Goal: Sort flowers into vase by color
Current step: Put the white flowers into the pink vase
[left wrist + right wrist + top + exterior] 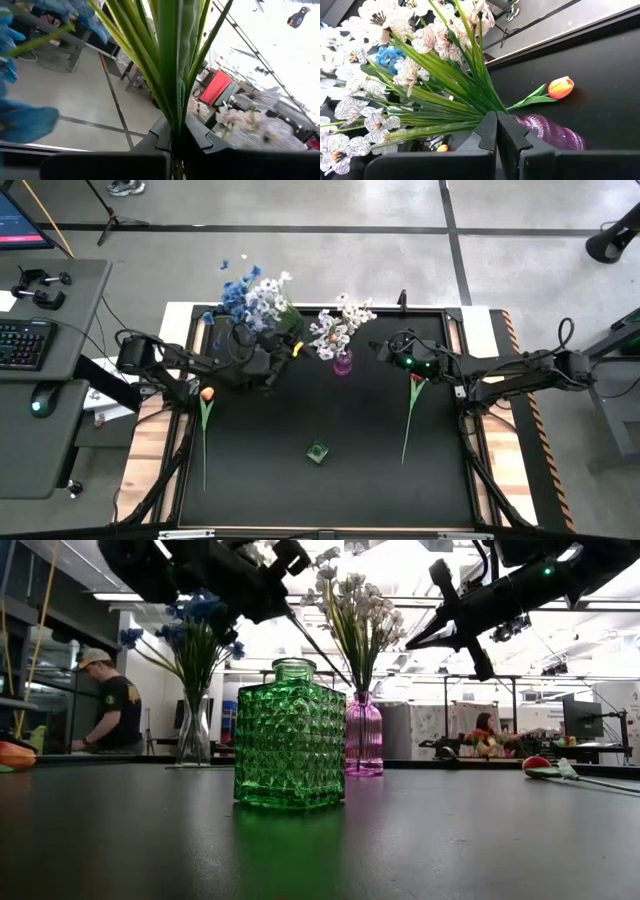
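Observation:
My left gripper (272,362) (175,134) is shut on a flower whose pale blossoms (270,298) rise toward the table's far edge. Beside it, blue flowers (200,625) stand in a clear vase (193,730). White flowers (340,325) stand in a pink vase (342,364) (550,132). My right gripper (382,348) (496,125) is shut just right of the pink vase and touches nothing. An empty green vase (318,452) (290,735) stands near the middle. An orange tulip and a red tulip lie flat on the table. My left gripper pinches the flower's bundle of green stems and leaves (175,117) between its two fingers. The leaves fan out beyond the fingertips, and the blossoms are out of the wrist view. The flower is lifted clear of the table; a thin stem (325,655) slants down below the gripper.
The black mat (260,480) has bare room around the green vase and along the near edge. A desk with keyboard (22,345) stands left of the table. People (105,705) are in the room behind.

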Motion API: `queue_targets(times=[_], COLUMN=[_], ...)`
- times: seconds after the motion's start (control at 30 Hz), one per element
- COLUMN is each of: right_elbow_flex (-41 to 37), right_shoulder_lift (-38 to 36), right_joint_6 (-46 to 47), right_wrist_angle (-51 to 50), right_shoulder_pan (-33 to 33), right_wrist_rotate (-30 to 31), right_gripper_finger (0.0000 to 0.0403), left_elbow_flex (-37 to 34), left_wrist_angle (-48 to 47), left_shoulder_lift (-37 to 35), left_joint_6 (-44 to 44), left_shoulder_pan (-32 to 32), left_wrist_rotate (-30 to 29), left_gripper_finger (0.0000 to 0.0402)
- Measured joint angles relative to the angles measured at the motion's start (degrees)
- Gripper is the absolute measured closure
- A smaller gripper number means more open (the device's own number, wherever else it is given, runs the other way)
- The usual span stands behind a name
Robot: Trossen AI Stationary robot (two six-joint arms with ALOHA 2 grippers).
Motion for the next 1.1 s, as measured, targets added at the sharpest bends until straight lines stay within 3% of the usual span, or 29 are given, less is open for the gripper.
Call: queue_targets(times=[0.23, 0.73, 1.1], right_elbow_flex=[0.0, 0.0, 0.0], right_shoulder_lift=[0.02, 0.02, 0.02], right_joint_6=[0.0, -0.4, -0.22], right_wrist_angle=[0.0, 0.0, 0.0], right_shoulder_pan=[-0.02, -0.01, -0.03], right_wrist_rotate=[-0.02, -0.13, -0.15], right_gripper_finger=[0.0403, 0.0403, 0.0403], left_elbow_flex=[2.4, 3.09, 3.09], left_wrist_angle=[-0.01, 4.34, 4.26], left_shoulder_lift=[3.72, 3.49, 3.67], left_joint_6=[-2.71, 5.39, 4.22], left_shoulder_pan=[3.47, 3.92, 4.93], left_wrist_rotate=[3.29, 3.59, 11.99], left_gripper_finger=[0.0401, 0.0401, 0.0401])
